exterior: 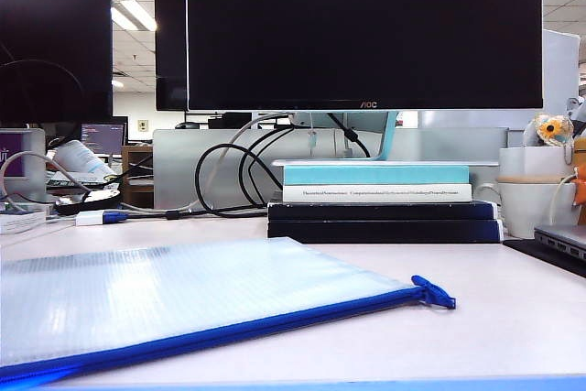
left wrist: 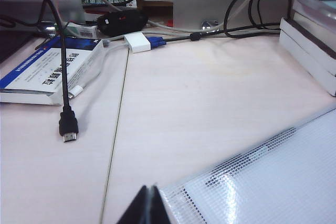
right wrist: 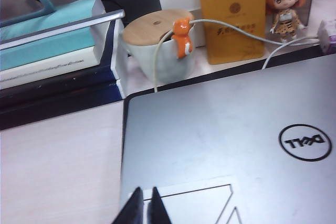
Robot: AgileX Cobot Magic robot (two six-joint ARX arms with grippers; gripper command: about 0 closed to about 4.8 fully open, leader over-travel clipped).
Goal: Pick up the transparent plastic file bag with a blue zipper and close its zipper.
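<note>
The file bag (exterior: 183,295) lies flat on the pale desk at the front left, a translucent meshed pouch. Its blue zipper (exterior: 275,322) runs along the near long edge and ends in a looped pull tab (exterior: 432,292) pointing right. Neither gripper shows in the exterior view. In the left wrist view my left gripper (left wrist: 150,190) is shut, its tips pressed together just beside a corner of the file bag (left wrist: 262,182), with nothing seen between them. My right gripper (right wrist: 145,192) hovers over a closed laptop (right wrist: 220,129), fingers nearly together with only a sliver between, holding nothing.
Stacked books (exterior: 385,208) stand behind the bag under a big monitor (exterior: 366,29). A lidded mug (right wrist: 157,45), a yellow tin (right wrist: 233,17) and a figurine (right wrist: 285,3) crowd the right rear. Loose cables, an HDMI plug (left wrist: 68,127) and a blue-white box (left wrist: 47,69) lie left.
</note>
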